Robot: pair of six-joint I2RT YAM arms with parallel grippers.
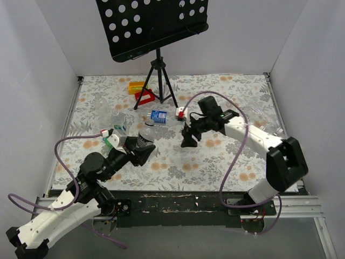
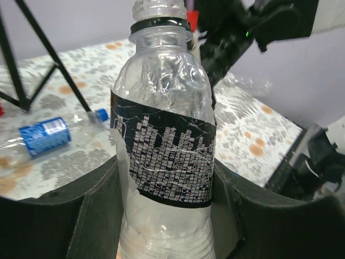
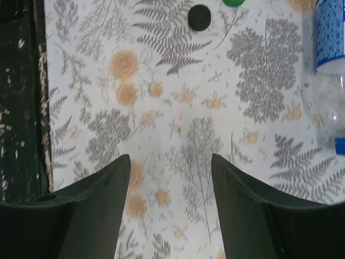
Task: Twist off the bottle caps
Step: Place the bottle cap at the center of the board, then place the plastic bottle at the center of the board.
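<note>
Clear plastic bottle (image 2: 161, 140), black-labelled, stands clamped in the left gripper (image 1: 141, 152), which we use as a vise; its neck shows bare threads. Farther right, the right gripper (image 3: 170, 205) hangs spread and empty, free for twisting. Beyond, a blue-labelled bottle (image 1: 158, 115) lies capped.

white walls (image 1: 38, 65) enclose a floral-patterned table (image 1: 226, 162).

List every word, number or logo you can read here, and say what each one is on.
Nothing is legible.
Black label on the held bottle: white fine print, too small to read.
Blue label on the lying bottle: white print, blurred.
</note>
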